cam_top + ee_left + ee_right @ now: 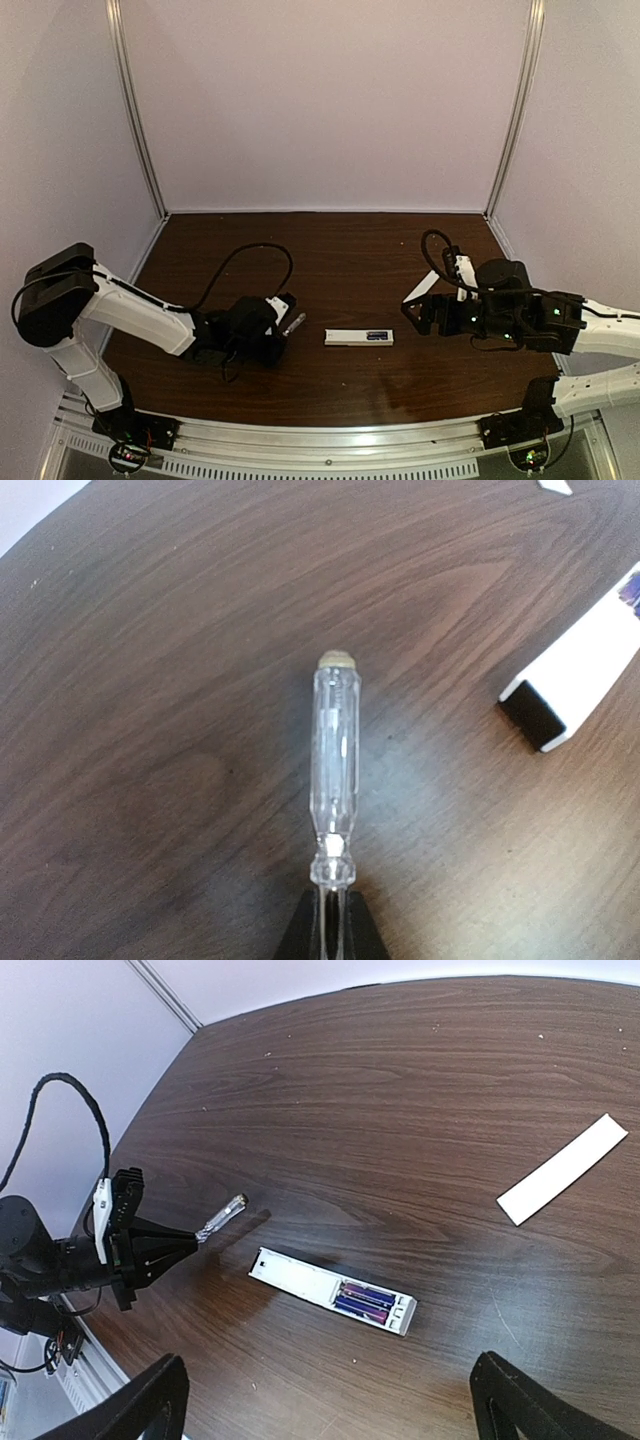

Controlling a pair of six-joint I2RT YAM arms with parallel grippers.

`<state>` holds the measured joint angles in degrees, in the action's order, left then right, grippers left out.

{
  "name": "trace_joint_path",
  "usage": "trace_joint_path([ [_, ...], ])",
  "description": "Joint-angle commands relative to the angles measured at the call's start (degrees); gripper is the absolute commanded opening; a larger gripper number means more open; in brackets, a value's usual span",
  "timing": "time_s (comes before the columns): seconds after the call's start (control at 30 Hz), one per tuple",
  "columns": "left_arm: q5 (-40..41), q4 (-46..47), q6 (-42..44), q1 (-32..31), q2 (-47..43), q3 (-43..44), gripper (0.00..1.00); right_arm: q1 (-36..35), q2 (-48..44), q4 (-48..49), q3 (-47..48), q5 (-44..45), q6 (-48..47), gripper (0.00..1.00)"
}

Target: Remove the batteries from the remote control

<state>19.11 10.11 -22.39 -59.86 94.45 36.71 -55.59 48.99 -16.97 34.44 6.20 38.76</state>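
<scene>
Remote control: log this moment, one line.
left gripper shut on screwdriver | right gripper open, empty | remote control open, batteries in | white strip apart

My left arm (135,312) wears white shells between bulky black joints, with a black cable (262,246) looping off its wrist toward twelve o'clock. My right arm (610,340) matches, green lights (555,312) dotting its black wrist. My right fingers (150,1400) are matte black wedges.

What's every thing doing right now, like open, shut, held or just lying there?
remote control: lying flat, battery compartment open
batteries: inside the compartment, not out yet
white cover strip: off the remote, lying apart on the table
screwdriver: held at one end
left gripper: shut on the screwdriver
right gripper: open, empty
</scene>
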Motion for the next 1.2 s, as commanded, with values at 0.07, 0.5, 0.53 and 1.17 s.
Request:
trace_joint_path([
  [0.07,-5.39,5.4,6.38,-0.17,-6.78,-1.83,0.0,-0.32,0.15,1.16,-0.03,-3.07,-1.6,1.0],
  [0.5,-23.56,17.4,20.68,-1.27,-11.13,-2.63,0.0,-0.31,3.71,5.22,1.6,-15.8,-1.9,1.0],
  [0.53,-24.45,18.08,21.65,-1.31,-10.87,-2.53,0.0,-0.31,3.94,5.28,1.72,-16.54,-1.67,1.0],
  [1.17,-40.86,23.92,35.37,-1.31,-6.8,-0.09,0.0,-0.31,14.94,1.67,11.43,-31.97,5.85,1.0],
])
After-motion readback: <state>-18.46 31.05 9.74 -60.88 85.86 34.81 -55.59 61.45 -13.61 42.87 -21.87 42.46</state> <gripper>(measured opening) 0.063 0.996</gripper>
